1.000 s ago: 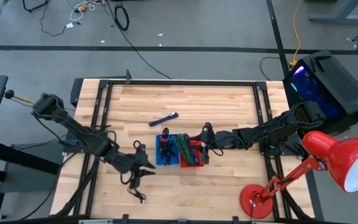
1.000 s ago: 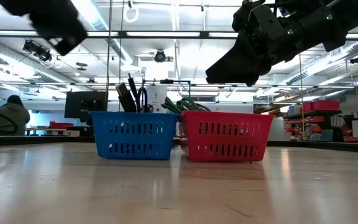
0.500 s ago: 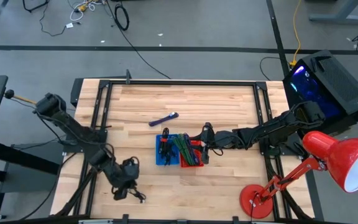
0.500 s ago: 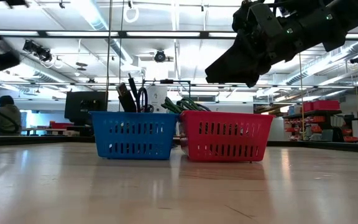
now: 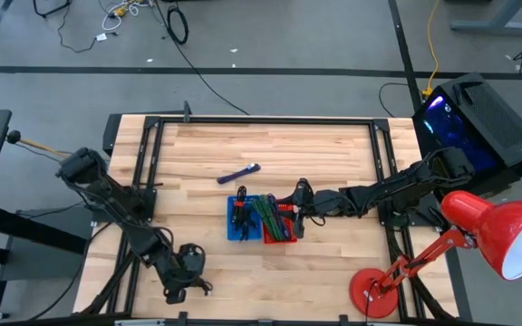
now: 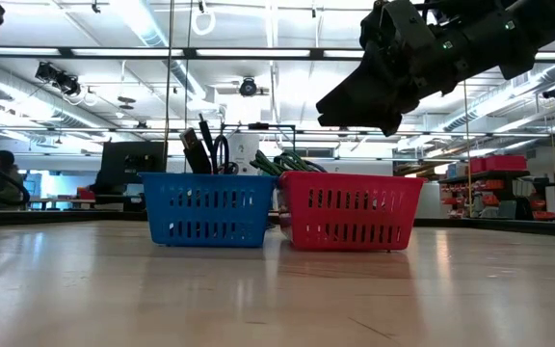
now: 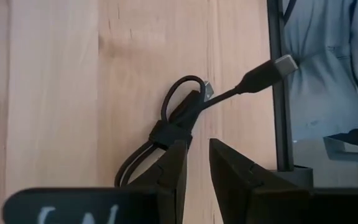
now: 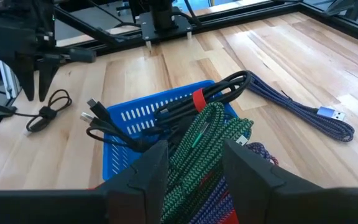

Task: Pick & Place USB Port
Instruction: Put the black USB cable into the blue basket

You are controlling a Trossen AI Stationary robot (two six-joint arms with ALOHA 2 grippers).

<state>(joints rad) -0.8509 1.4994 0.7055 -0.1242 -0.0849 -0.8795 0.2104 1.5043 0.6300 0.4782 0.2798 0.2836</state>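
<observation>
Now our left gripper (image 7: pixel 194 163) hangs over the near-left corner of the table (image 5: pixel 333 149), at about seven o'clock from the baskets, its fingers narrowed to a slim gap with nothing between them. Just beyond the tips lies the black USB cable (image 7: pixel 182 121), a small bundled coil flat on the wood by the table's edge rail, its plug (image 7: pixel 284 63) poking out over the rail. We judge this the approach to the pick: the next move calls for coming down so the fingers straddle the banded middle of the coil, then closing. The rail close beside it leaves little room on that side.

Our right gripper (image 8: pixel 188 165) waits above the red basket (image 5: pixel 282 228), jaws apart and empty, green braided cables (image 8: pixel 207 146) heaped below it. Beside that stands the blue basket (image 8: pixel 135 115) with black cables, the likely drop spot. At eleven o'clock from the baskets a blue cable (image 5: pixel 239 173) lies loose on the wood.
</observation>
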